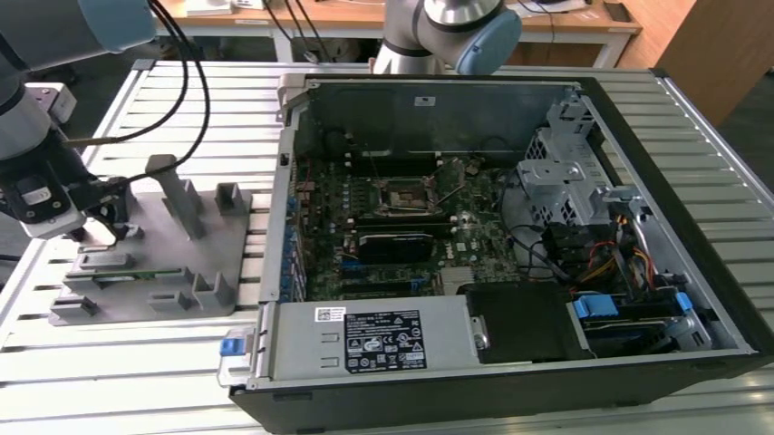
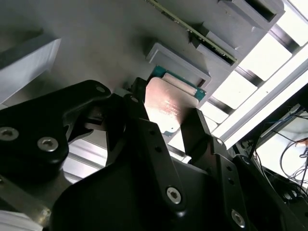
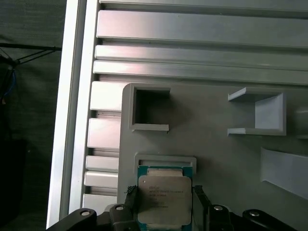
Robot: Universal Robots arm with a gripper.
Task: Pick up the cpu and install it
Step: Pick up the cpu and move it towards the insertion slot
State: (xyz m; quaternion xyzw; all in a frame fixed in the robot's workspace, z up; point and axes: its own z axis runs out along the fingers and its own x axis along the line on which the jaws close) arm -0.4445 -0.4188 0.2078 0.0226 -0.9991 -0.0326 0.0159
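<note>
The cpu (image 3: 163, 199), a flat square chip with a shiny silver top, lies in a shallow pocket of the grey fixture plate (image 3: 216, 159). In both wrist views my gripper (image 3: 164, 204) has one black finger against each of the chip's two opposite edges, so it is shut on the cpu (image 2: 168, 108). The chip still looks level with its pocket. In the exterior view the gripper (image 1: 100, 236) stands low over the fixture plate (image 1: 145, 272) at that view's left. The black square socket (image 1: 401, 196) sits on the motherboard inside the open computer case.
The open computer case (image 1: 629, 109) takes up the middle and right of the exterior view. Grey upright blocks (image 1: 181, 204) rise from the fixture plate beside the gripper. Cables (image 1: 181, 82) hang above. The slatted aluminium table (image 1: 230, 100) runs beneath everything.
</note>
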